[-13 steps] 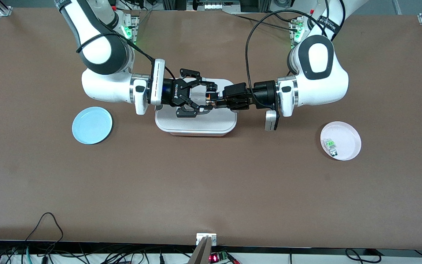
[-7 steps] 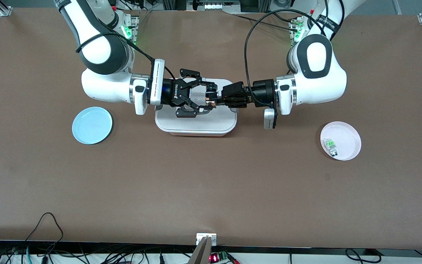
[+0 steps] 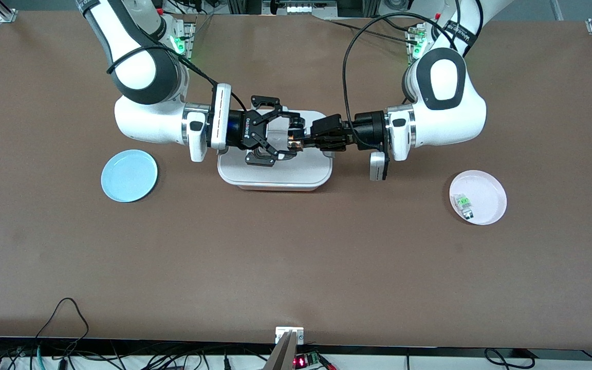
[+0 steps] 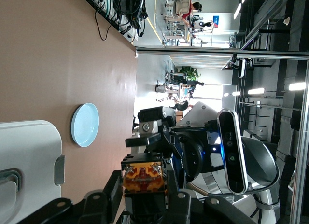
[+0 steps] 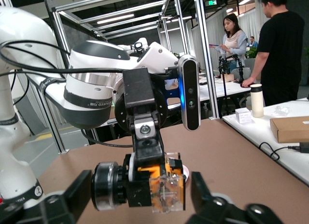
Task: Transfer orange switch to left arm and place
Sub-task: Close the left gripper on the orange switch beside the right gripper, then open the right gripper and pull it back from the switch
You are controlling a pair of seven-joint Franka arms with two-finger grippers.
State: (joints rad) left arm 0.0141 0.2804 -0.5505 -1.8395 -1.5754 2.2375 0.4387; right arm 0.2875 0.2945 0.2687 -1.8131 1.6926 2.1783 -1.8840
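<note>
Orange switch point(image 3: 293, 144) hung above the box point(image 3: 275, 177) mid-bench, pinched by the left gripper point(image 3: 301, 143). The right gripper point(image 3: 281, 129) stood spread around it, touching nothing.

Over the white box point(image 3: 274, 172), the right gripper point(image 3: 290, 135) and the left gripper point(image 3: 302, 142) meet tip to tip, the left one clamped on the orange switch point(image 3: 293, 146) while the right one's fingers point(image 3: 295, 122) stand spread around it. A blue plate point(image 3: 129, 175) lies toward the right arm's end of the table. A pink plate point(image 3: 478, 197) holding a small clear-and-green component point(image 3: 464, 204) lies toward the left arm's end.
</note>
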